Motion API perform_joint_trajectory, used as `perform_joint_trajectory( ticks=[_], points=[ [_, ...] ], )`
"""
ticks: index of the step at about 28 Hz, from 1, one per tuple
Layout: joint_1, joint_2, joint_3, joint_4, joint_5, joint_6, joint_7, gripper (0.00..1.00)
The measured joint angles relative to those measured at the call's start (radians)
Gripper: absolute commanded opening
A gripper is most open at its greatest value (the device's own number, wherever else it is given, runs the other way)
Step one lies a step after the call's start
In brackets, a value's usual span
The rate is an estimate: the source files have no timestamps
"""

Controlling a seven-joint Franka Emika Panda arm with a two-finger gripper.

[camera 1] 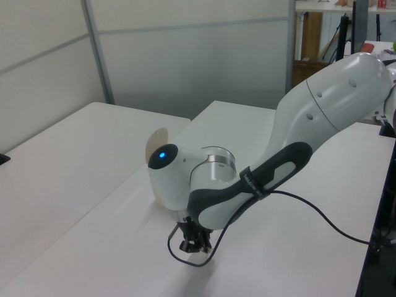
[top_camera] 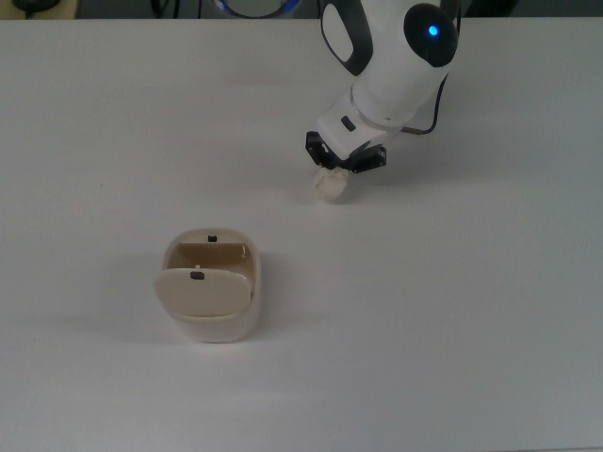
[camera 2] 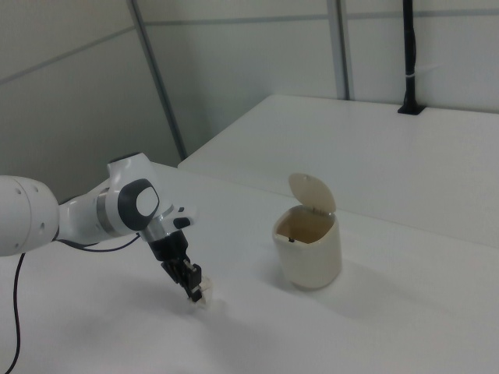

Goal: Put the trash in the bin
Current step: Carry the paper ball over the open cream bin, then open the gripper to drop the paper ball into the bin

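Trash point(top_camera: 331, 184) sits pinched in the gripper point(top_camera: 337, 169), at or barely off the table point(top_camera: 452, 311), well apart from the bin point(top_camera: 212, 292). Scrap is tiny and crumpled, so a shallow pinch could let it slip out during transfer. Bin flap stands up, mouth open.

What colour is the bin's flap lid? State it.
Cream-beige, with a small dark mark; the bin and lid show best in the top view.
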Motion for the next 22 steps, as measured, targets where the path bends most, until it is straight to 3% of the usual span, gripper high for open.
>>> perform_joint_trajectory(
  ticks=[10,17,22],
  points=[
    [-0.025,-0.009,-0.016,0.168,0.001,-0.041,0.011,0.0],
    [-0.134,-0.018,-0.02,0.303,0.028,-0.061,0.011,0.0],
    [-0.206,-0.017,-0.021,0.33,0.047,-0.061,0.011,0.0]
  ],
)
